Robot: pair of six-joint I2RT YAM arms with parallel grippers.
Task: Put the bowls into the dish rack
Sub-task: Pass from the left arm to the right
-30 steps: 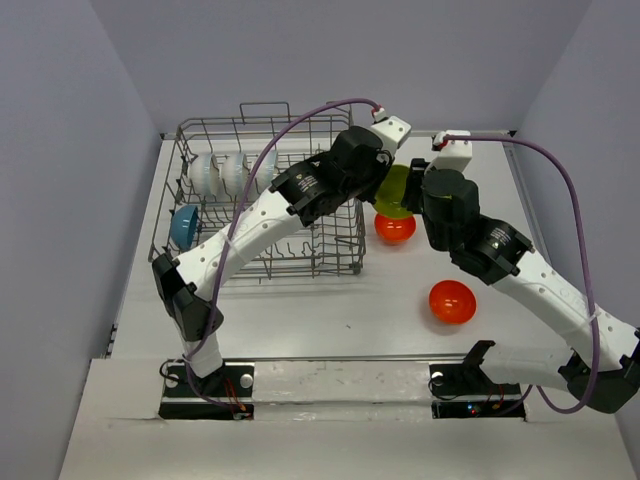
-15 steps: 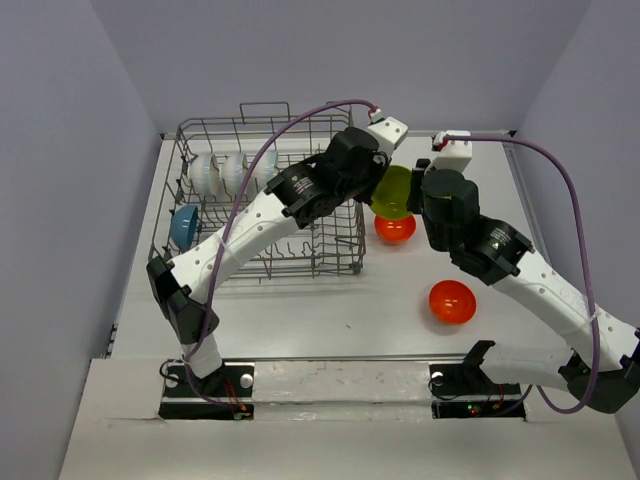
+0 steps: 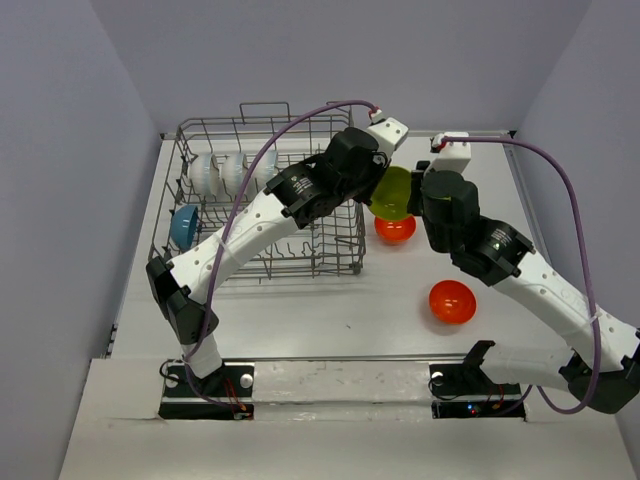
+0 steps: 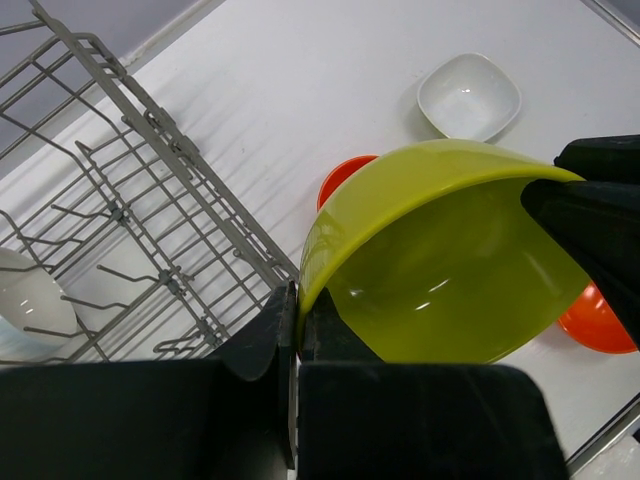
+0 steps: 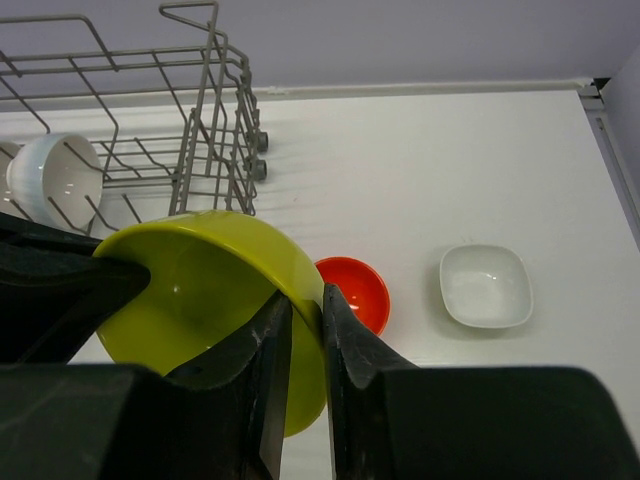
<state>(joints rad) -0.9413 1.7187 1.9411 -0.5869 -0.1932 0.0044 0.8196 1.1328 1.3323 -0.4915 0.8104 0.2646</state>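
Note:
A yellow-green bowl (image 3: pixel 392 192) hangs tilted in the air just right of the dish rack (image 3: pixel 200 127). My left gripper (image 4: pixel 298 300) is shut on its rim from one side. My right gripper (image 5: pixel 305 305) pinches the opposite rim of the yellow-green bowl (image 5: pixel 200 290) between both fingers. Under the held bowl an orange-red bowl (image 3: pixel 396 229) sits on the table, and another orange-red bowl (image 3: pixel 452 301) lies nearer the front. Inside the rack stand white bowls (image 3: pixel 220 172) and a blue bowl (image 3: pixel 184 226).
A small white square dish (image 5: pixel 485 285) lies on the table right of the orange-red bowl (image 5: pixel 358 290). The rack's right wall (image 4: pixel 190 190) is close to the held bowl (image 4: pixel 440 270). Grey walls close in the table at the back and on both sides.
The left arm's elbow has shifted slightly left. The yellow-green bowl between the two wrists has hardly moved.

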